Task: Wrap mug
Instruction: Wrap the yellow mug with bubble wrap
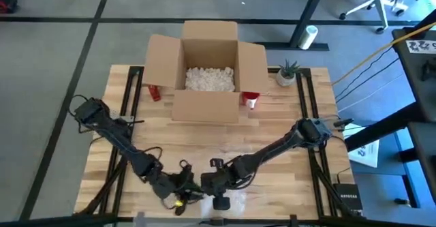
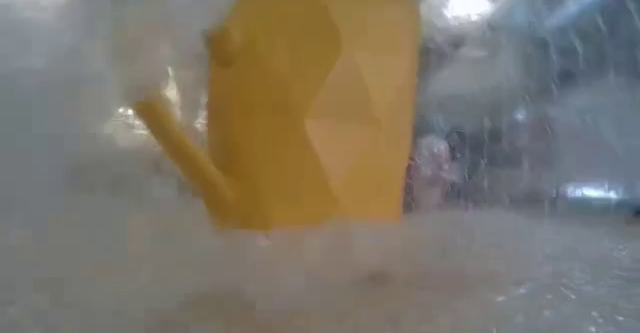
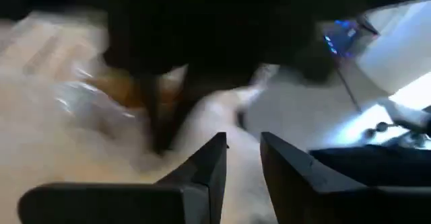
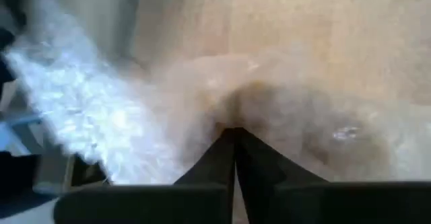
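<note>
Pinching the clear bubble wrap sheet (image 4: 135,109), the right gripper (image 4: 234,133) is clenched beside the yellow faceted mug (image 2: 315,103); the left gripper (image 3: 242,150) stands slightly released.

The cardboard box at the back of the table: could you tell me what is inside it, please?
The open cardboard box holds a layer of white packing peanuts, seen in the high view. Whatever lies beneath the peanuts is covered and cannot be seen.

Both arms are dark, near black, built of slim tube links joined by chunkier rounded joints (thin cables trail off the left one). The left gripper (image 3: 242,163) and right gripper (image 4: 235,158) carry flat, wedge-shaped black fingers.
</note>
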`<action>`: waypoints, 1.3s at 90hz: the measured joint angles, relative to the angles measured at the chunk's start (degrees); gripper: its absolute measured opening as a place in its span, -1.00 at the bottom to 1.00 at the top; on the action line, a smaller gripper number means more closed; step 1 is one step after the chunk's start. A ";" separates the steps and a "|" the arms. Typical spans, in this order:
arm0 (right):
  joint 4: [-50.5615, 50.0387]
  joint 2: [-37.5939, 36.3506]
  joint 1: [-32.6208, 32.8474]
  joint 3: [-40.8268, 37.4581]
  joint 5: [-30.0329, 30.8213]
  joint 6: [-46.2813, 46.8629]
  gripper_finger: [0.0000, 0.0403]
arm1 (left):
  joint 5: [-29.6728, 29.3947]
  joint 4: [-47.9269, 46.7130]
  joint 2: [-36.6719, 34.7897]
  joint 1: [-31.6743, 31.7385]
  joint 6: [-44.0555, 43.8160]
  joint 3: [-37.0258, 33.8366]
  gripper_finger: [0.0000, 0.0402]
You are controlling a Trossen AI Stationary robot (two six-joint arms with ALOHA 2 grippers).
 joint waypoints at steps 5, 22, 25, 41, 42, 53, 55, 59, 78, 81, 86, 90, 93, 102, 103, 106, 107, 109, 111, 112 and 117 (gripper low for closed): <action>0.30 0.33 -0.25 0.08 -0.59 -0.03 -1.00 | -1.26 -0.58 -0.28 -1.40 -0.22 -0.13 -0.63; 0.14 2.92 -1.97 0.21 -3.79 -0.05 -1.00 | -5.82 -0.06 -0.25 -4.85 -3.57 -0.08 -0.63; 0.44 3.13 -2.23 0.24 -4.58 -0.05 -1.00 | -5.97 -0.02 0.38 -4.92 -4.14 -0.08 -0.63; 1.85 4.32 -3.63 0.24 -5.83 2.51 -1.00 | -6.35 1.47 4.40 -3.42 -6.92 -0.10 -0.63; 2.03 4.32 -3.71 0.23 -5.83 2.72 -1.00 | -6.33 1.77 4.62 -3.31 -6.89 -0.10 -0.63; 5.35 4.39 -3.81 0.08 -4.84 3.67 -1.00 | -6.06 6.60 5.95 -2.08 -3.07 -0.13 -0.63; 6.11 4.32 -3.82 0.04 -4.73 3.76 -1.00 | -6.12 7.00 5.97 -1.80 -2.18 -0.13 -0.63; 7.76 4.32 -3.85 -0.01 -4.43 4.33 -1.00 | -6.26 7.60 6.04 -1.34 -0.65 -0.13 -0.63; 9.89 4.32 -3.48 -0.05 -3.94 7.45 -1.00 | -7.86 6.49 6.14 1.26 2.35 -0.13 -0.63; 9.34 4.32 -3.44 0.24 -3.93 7.84 -1.00 | -7.82 6.01 6.14 1.52 2.15 -0.12 -0.63; 7.00 4.34 -3.11 1.39 -3.74 8.07 -1.00 | -7.72 5.66 6.14 1.69 2.16 -0.10 -0.63; 4.34 4.40 -2.81 2.73 -3.42 7.96 -1.00 | -7.79 5.40 6.14 1.74 2.41 -0.10 -0.63; 2.55 4.43 -2.52 3.92 -3.38 7.83 -1.00 | -7.87 5.23 6.14 1.76 2.59 -0.10 -0.63; -3.05 4.44 -1.56 8.12 -2.94 6.69 -1.00 | -8.16 5.21 6.10 1.63 2.71 -0.07 -0.63; -3.77 4.45 -1.48 8.66 -2.92 6.67 -1.00 | -8.18 5.15 6.06 1.62 2.64 -0.06 -0.63; -5.88 4.45 -1.18 10.17 -2.97 6.55 -1.00 | -8.33 5.07 6.01 1.61 2.27 -0.02 -0.63; -6.53 4.45 -1.12 10.65 -2.95 6.51 -1.00 | -8.27 5.02 5.98 1.61 2.14 -0.02 -0.63; -7.63 4.45 -0.98 11.64 -2.93 6.46 -1.00 | -8.05 4.89 5.97 1.61 2.08 0.00 -0.63; -8.47 4.45 -0.82 12.46 -2.92 6.44 -1.00 | -7.83 4.83 5.97 1.61 2.06 0.01 -0.63; -8.98 4.45 -0.78 12.82 -2.92 6.44 -1.00 | -7.78 4.80 5.98 1.61 2.08 0.01 -0.63; -11.44 4.36 -0.72 14.33 -2.88 6.42 -1.00 | -7.87 4.23 6.03 1.63 2.08 -0.01 -0.63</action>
